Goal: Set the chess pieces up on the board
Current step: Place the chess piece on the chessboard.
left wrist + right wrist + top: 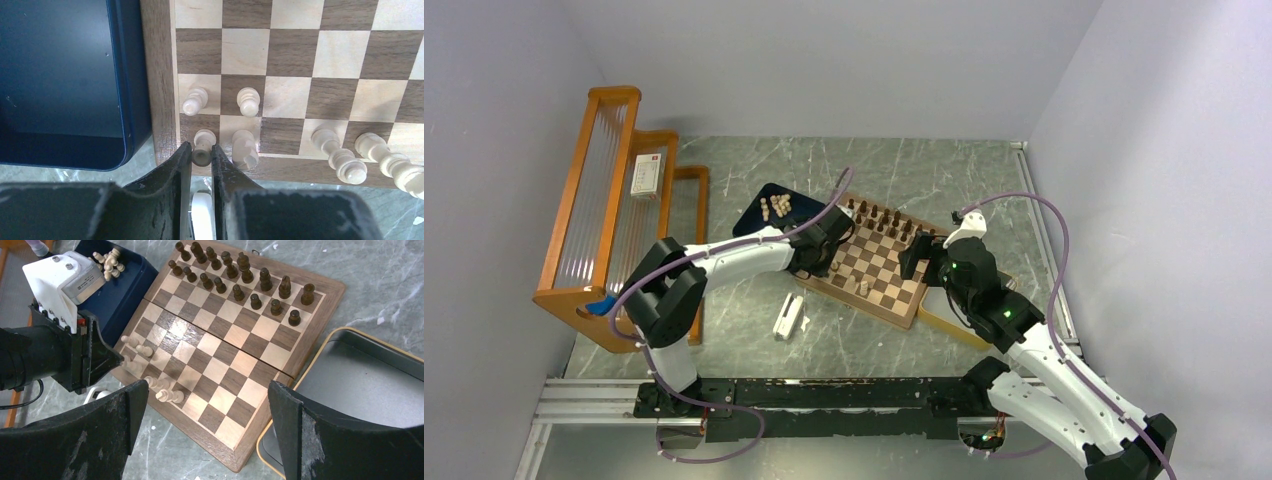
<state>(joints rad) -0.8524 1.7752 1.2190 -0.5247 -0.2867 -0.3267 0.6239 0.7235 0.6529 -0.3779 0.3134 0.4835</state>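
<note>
Right wrist view: dark chess pieces (264, 279) fill the far rows of the board (231, 459), few pale ones stand, others wait in the blue tray (125, 295); left fingers (172, 175) pinch a pale piece (202, 146) on its corner square, right fingers (115, 425) gape empty

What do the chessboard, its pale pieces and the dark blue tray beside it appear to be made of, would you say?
The board looks like varnished wood: grain shows in its squares and rim. The pale pieces look like turned, unstained wood, smooth and rounded. The blue tray is probably painted metal or plastic: uniform, slightly glossy, no grain.
</note>
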